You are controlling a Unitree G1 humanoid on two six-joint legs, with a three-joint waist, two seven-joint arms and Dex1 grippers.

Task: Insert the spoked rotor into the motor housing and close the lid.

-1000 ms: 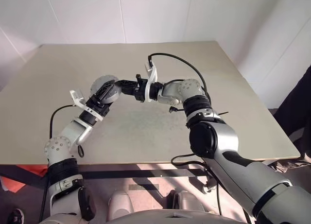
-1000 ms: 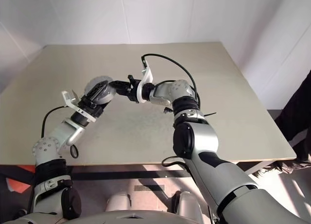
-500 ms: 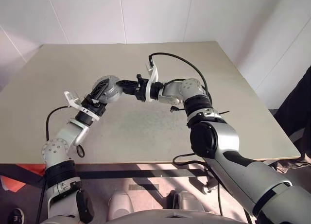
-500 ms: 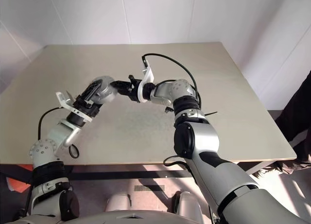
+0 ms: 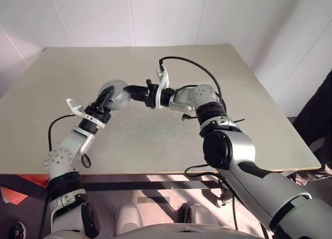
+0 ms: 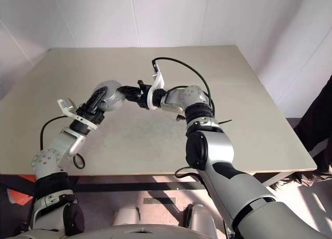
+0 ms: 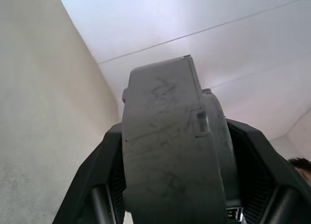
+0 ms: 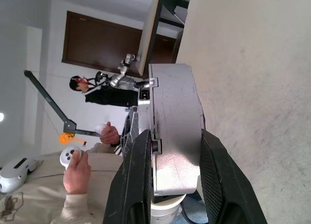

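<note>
Both grippers are meeting on the grey motor housing (image 5: 115,94) above the table (image 5: 62,78): our right gripper (image 8: 170,151) is clamping its edge. Our left gripper (image 7: 180,204) is narrowing around it, fingers straddling the casing, so we are judging the lid as already on.

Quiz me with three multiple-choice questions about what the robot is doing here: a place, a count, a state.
1. Where is the grey motor assembly?
A. flat on the table
B. above the table, between both grippers
C. on the floor

2. How many grippers touch it?
A. none
B. one
C. two

3. What is the right gripper doing?
A. clamping the assembly's edge
B. hanging open
C. resting on the table

Answers: 1 B, it sits raised over the table. 2 C, the left gripper meets it too. 3 A, its fingers flank the rim.
</note>
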